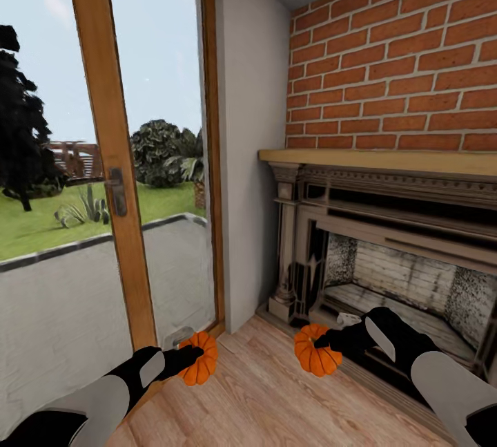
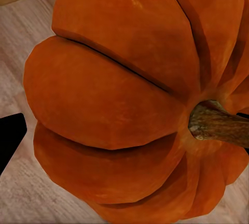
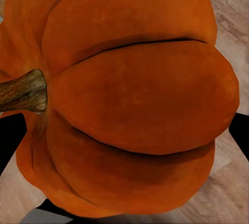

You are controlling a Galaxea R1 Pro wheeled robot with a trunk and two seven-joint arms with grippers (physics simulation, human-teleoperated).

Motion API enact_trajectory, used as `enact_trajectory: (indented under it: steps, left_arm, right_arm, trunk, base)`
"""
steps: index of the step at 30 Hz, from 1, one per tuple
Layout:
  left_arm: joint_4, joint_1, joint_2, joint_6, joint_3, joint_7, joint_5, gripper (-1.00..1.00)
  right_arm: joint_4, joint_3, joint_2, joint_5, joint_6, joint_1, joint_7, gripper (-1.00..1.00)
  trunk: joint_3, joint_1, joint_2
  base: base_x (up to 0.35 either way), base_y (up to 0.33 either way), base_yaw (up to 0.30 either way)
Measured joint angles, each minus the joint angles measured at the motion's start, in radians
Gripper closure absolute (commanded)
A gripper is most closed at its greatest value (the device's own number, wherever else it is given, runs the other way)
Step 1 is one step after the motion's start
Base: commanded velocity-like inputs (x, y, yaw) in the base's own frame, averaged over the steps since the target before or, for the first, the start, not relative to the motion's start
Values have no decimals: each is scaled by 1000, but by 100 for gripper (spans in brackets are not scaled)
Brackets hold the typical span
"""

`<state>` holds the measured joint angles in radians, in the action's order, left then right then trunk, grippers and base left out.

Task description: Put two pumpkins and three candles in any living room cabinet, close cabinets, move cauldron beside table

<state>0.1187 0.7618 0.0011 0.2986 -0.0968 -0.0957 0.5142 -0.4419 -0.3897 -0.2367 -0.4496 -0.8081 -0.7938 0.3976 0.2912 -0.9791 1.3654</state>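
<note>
Looking out from the head: left arm low at the left, right arm low at the right, each with a pumpkin at its tip.
Left pumpkin (image 1: 200, 358): small, round, deep-ribbed orange, held by the left gripper (image 1: 185, 357) above the pale plank floor (image 1: 262, 392) just beside the glass door's wooden frame (image 1: 114, 157).
Right pumpkin (image 1: 317, 350): same ribbed orange shape, held by the right gripper (image 1: 324, 345) in front of the fireplace (image 1: 386, 246).
Fireplace: ornate carved stone, grey and sooty inside, a pale wooden mantel on top, red brick wall (image 1: 393, 60) above.
Left wrist: the left pumpkin (image 2: 119, 104) crowds the frame, smooth matte lobes parted by dark grooves, a rough brown stem (image 2: 218, 125) poking sideways.
Left fingers: one black tip (image 2: 10, 138) at the pumpkin's edge, spread wide enough to pinch the fruit.
Right wrist: the right pumpkin (image 3: 135, 99), fat matte-orange segments, a woody twisted stem (image 3: 23, 91), wood-grain floor behind.
Right fingers: black tips (image 3: 8, 141) on either side, clamped against the rind.
</note>
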Motion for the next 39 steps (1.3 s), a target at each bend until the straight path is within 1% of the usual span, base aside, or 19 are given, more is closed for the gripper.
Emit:
enact_trajectory:
  steps: [39]
  left_arm:
    - [-3,0,0,0,1,-1,2,100]
  right_arm:
    - [0,0,0,0,1,0,0,100]
  trunk:
    - [-60,150,-273]
  base:
    - [0,0,0]
